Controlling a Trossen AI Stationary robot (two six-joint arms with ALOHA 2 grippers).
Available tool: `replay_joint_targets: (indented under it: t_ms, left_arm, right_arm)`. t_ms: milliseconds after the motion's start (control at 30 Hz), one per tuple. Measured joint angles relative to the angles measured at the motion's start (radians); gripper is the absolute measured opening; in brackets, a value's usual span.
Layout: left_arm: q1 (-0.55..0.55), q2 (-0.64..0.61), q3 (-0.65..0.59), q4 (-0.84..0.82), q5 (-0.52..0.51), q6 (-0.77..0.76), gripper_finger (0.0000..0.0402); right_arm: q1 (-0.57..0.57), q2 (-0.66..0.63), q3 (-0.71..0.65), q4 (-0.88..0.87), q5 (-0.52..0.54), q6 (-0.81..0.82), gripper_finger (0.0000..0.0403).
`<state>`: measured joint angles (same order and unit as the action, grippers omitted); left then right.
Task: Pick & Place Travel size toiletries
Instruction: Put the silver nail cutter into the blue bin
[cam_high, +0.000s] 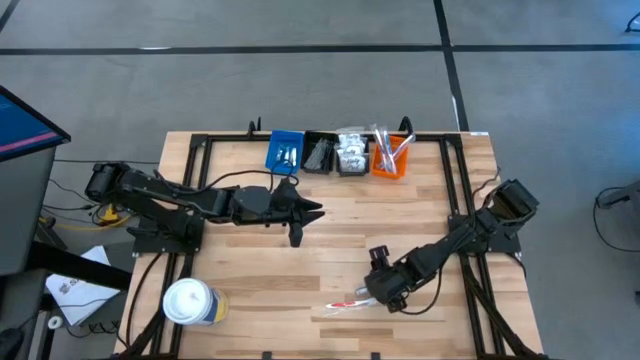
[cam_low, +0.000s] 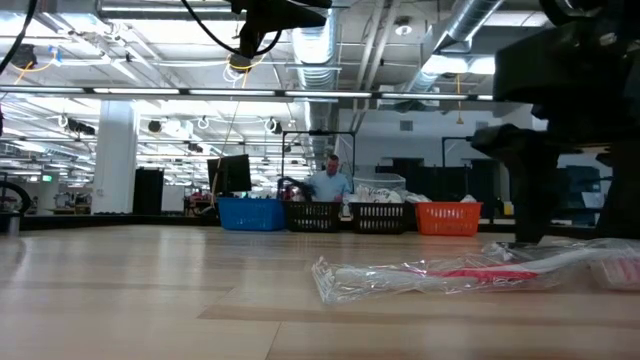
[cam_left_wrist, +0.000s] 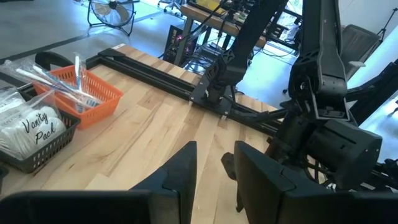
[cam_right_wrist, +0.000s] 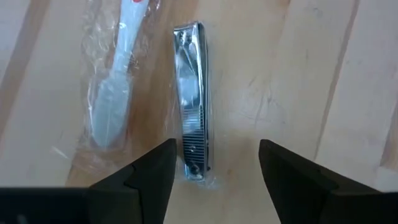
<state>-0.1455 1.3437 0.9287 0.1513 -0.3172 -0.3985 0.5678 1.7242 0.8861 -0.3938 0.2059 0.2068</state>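
Note:
A red-and-white toothbrush in clear wrap (cam_high: 348, 303) lies flat on the wood table near its front edge; the low view also shows this toothbrush (cam_low: 450, 275). Beside it lies a wrapped metal nail clipper (cam_right_wrist: 191, 99), next to the toothbrush's head (cam_right_wrist: 115, 81). My right gripper (cam_right_wrist: 214, 177) hangs open just above them, pointing steeply down, its fingers standing to either side of the clipper's near end. My left gripper (cam_left_wrist: 214, 177) waits open above the table's middle (cam_high: 308, 215), holding nothing.
At the far edge stand a blue bin (cam_high: 285, 150), two black bins (cam_high: 318, 153), one holding white packs (cam_left_wrist: 31, 127), and an orange bin (cam_high: 391, 155) with wrapped sticks. A white tub (cam_high: 190, 302) stands front left. Black frame rails (cam_high: 455, 190) run along the table's sides.

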Motion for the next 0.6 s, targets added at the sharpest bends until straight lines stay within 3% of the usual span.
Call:
replay_joint_targets:
  t_ms: [333, 600]
  left_arm:
    - [0.0, 0.0, 0.0, 0.006, 0.0, 0.0, 0.0102]
    - [0.0, 0.0, 0.0, 0.005, 0.0, 0.001, 0.0102]
  right_arm:
    - [-0.041, 0.0, -0.008, 0.049, 0.064, 0.04, 0.017]
    - [-0.048, 0.0, -0.008, 0.055, 0.057, 0.049, 0.0044]
